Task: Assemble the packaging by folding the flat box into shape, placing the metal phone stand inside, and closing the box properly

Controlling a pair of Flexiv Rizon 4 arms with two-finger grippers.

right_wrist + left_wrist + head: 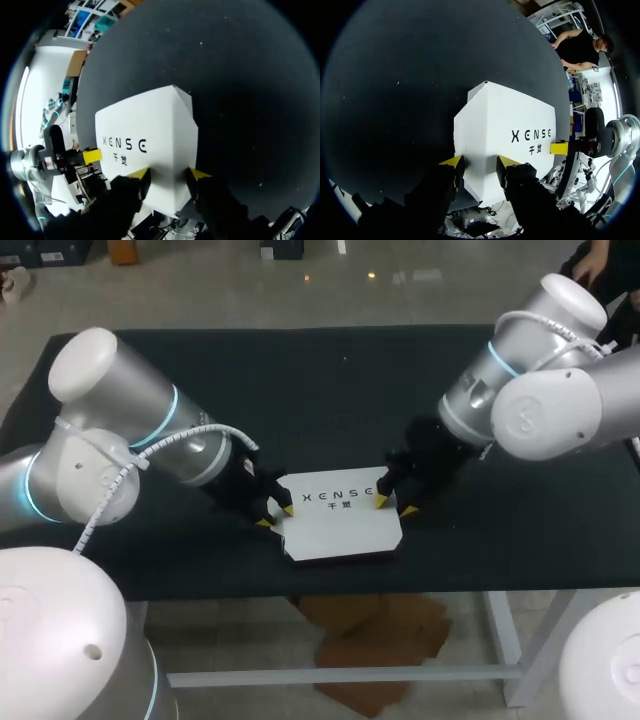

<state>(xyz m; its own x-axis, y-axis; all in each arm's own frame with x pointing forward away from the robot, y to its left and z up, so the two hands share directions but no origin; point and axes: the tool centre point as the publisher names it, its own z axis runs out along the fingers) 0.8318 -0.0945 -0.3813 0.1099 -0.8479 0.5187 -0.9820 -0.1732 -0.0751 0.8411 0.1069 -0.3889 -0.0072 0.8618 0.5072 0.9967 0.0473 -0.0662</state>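
Box (340,530) sits on the black table (300,390), toward its front edge, printed face up. Both wrist views show a top panel with side faces falling away from it, so it looks folded into shape, not flat. Metal phone stand is not seen in any view; whether it is inside cannot be told. Left gripper (277,516) is at the box's left edge and right gripper (394,506) at its right edge, facing each other across it. Left wrist view: the left gripper's fingers stand a moderate gap apart, and the near edge of the box runs into the gap. One tip is on the top and the other outside the side face, so the box's edge is held between them. Right wrist view: the same arrangement on the opposite edge, with a moderate gap, one tip on the top, the other outside the side face, and the edge held between them. Judgement: the symmetric placement braces the box from both sides so it cannot slide or spring open while panels are pressed down. Step likely settling or closing the top. Risk: uneven pressure could skew the box toward the front edge.
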